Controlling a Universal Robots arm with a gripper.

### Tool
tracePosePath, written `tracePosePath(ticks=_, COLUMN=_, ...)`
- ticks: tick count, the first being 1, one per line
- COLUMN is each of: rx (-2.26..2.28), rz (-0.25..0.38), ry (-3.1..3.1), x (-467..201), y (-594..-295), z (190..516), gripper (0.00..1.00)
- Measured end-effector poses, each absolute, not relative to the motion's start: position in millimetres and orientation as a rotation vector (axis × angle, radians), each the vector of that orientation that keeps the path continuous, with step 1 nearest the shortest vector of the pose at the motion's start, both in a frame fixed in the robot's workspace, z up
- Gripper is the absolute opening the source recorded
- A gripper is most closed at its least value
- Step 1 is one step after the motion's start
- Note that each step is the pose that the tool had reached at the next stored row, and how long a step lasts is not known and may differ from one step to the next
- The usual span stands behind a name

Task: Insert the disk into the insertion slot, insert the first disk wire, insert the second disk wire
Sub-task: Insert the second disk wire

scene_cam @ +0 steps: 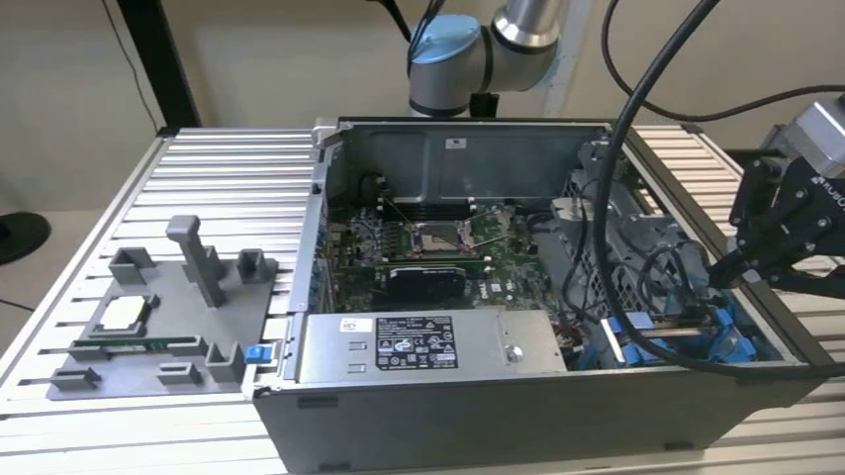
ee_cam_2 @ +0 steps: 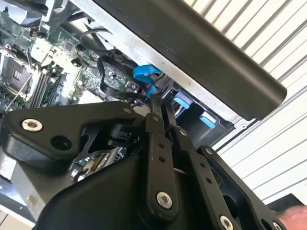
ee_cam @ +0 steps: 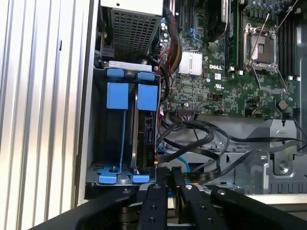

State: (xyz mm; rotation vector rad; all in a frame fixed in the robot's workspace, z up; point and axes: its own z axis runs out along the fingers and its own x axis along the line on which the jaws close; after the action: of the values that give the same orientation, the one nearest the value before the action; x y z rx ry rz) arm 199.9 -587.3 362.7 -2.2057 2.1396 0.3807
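The disk [ee_cam: 145,130] stands on edge in its blue frame [ee_cam: 147,97] inside the insertion slot of the grey drive cage [ee_cam: 90,143]; a second blue frame [ee_cam: 117,95] sits in the bay beside it. My black gripper [ee_cam: 169,178] hovers just off the cage's end with its fingers drawn together. In the second wrist view the gripper [ee_cam_2: 161,106] has its tips right at the end of a blue disk wire [ee_cam_2: 146,74]; whether they pinch its plug is hidden. In the exterior view the gripper [scene_cam: 726,273] hangs over the case's right side, above the blue frames [scene_cam: 647,334].
Black cables [ee_cam: 201,143] and a blue wire [ee_cam: 184,162] loop between cage and green motherboard [ee_cam: 230,86]. The silver power supply [scene_cam: 410,346] fills the case front. A thick black cable [scene_cam: 610,198] hangs in a loop over the case. A grey fixture [scene_cam: 158,327] lies on the slatted table at the exterior view's left.
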Motion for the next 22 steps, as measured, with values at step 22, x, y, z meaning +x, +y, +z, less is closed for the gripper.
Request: tracePosePath(ticks=22, rx=-2.192, rz=0.38, ry=2.12, x=150, y=-605, z=369, gripper=0.0)
